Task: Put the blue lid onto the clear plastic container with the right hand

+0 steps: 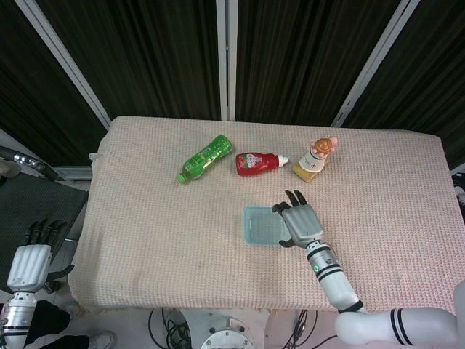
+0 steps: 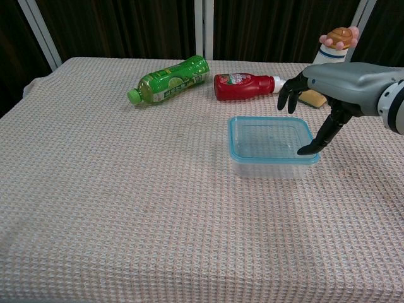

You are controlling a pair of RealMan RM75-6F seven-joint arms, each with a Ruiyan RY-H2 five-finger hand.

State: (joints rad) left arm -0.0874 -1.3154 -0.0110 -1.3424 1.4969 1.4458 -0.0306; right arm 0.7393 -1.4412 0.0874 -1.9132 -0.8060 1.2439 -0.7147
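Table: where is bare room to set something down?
The woven pink tablecloth is bare left of and in front of the blue-lidded clear plastic container. Crowded behind it: green bottle, red bottle, right hand.

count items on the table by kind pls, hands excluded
Bottles lying down: 2, the green bottle and the red sauce bottle
Upright figure-topped bottle: 1
Clear container with blue lid on it: 1
Yellow sponge-like block: 1
Total: 5

Green bottle (image 2: 169, 79) lying beside red ketchup bottle (image 2: 245, 86), white figure-capped bottle (image 1: 317, 153), pink tablecloth (image 2: 126, 189)
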